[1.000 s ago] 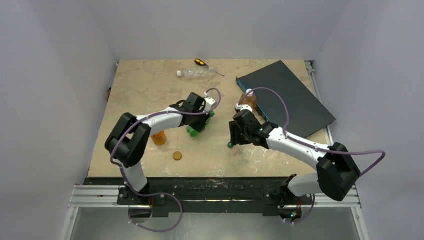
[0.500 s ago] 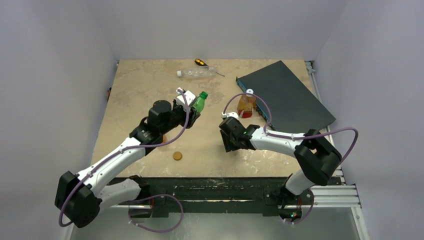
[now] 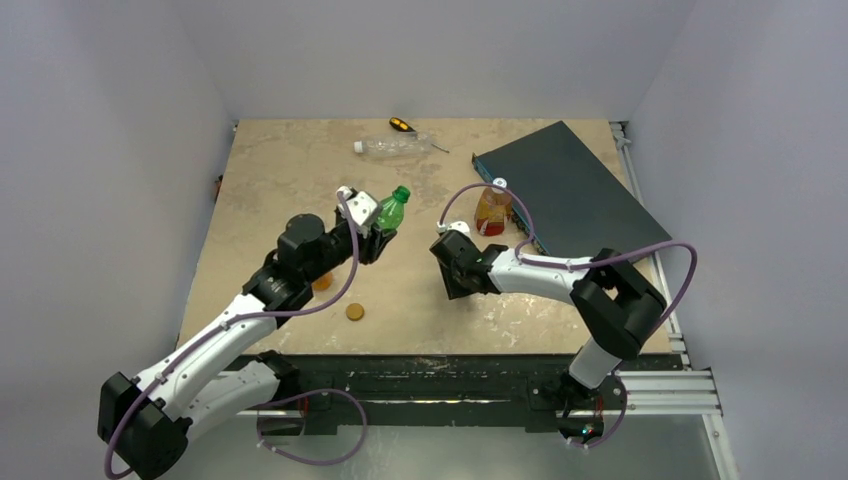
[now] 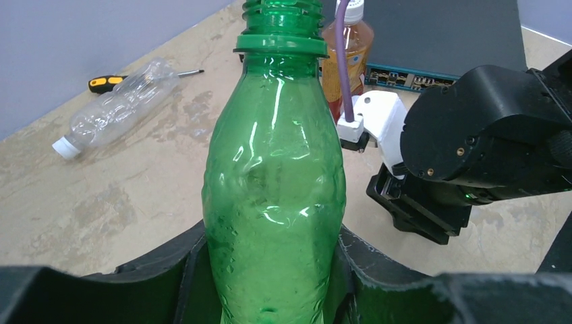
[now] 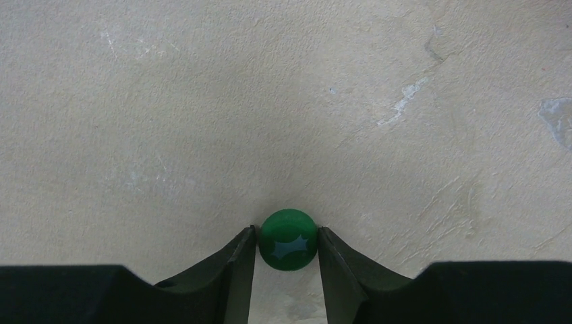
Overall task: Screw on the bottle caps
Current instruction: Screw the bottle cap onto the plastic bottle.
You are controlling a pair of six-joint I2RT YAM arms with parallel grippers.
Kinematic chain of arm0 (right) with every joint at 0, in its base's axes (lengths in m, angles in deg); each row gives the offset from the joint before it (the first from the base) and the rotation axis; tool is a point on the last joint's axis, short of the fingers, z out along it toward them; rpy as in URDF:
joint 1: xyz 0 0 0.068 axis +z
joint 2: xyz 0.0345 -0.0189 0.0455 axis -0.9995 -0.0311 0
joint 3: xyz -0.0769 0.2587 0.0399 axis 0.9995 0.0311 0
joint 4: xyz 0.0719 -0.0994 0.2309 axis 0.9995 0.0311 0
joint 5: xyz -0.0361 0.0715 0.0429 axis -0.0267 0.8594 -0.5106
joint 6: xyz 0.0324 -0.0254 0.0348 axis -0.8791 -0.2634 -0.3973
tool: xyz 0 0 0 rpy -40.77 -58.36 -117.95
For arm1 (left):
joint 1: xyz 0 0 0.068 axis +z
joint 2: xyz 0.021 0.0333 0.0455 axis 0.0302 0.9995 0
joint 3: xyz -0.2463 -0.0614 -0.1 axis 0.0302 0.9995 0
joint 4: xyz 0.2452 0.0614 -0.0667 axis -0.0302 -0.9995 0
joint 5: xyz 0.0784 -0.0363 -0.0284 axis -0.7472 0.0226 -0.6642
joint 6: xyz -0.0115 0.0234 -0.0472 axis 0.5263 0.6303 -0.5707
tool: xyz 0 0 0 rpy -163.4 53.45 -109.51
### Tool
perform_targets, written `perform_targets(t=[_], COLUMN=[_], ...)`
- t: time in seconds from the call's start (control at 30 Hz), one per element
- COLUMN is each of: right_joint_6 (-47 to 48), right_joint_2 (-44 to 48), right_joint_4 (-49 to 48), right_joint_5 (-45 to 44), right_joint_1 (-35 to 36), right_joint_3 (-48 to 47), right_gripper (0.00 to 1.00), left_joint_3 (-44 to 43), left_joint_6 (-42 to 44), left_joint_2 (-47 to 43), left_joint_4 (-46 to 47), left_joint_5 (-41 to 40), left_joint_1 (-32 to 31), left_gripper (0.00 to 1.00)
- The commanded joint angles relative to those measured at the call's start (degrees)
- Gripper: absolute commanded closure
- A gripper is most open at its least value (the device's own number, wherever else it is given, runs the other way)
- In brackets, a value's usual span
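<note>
Left gripper (image 3: 378,232) had raised the uncapped green bottle (image 4: 273,189) it clamped; right gripper (image 5: 286,236) had narrowed its jaws around the green cap (image 5: 288,241), grip uncertain, ahead of capping

In the left wrist view, the green bottle (image 4: 273,189) fills the middle; its mouth is cut off by the top edge and its base is hidden inside the left gripper (image 4: 272,243). Behind it, the amber bottle (image 4: 329,74) is partly hidden, crossed by a purple cable (image 4: 345,67). From above, an orange bottle (image 3: 322,283) is mostly hidden under the left arm (image 3: 250,310), and a small dark object (image 3: 217,186) at the table's (image 3: 270,170) left edge is too small to identify. The fingers of the right gripper (image 5: 286,229) run off the bottom of its wrist view; whether they touch the green cap (image 5: 288,244) cannot be told.
</note>
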Motion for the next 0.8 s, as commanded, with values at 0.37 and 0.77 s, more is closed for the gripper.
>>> perform_targets(t=[0.37,0.77], right_joint_6=[2.2,-0.6], right_joint_2=[13.7,32.2], right_joint_4=[3.3,-0.8], right_joint_5=[16.0,53.2], right_joint_1=[-5.1,-14.8], right_joint_3=[-4.8,-14.9], right_gripper=[0.9,0.89], left_joint_3=[0.1,1.9], left_joint_6=[6.9,7.2], left_joint_2=[-4.7,-10.0], left_joint_4=[-7.0,-10.0], left_joint_5=[14.7,28.2], left_joint_1=[0.2,0.2], left_gripper=[1.0,1.0])
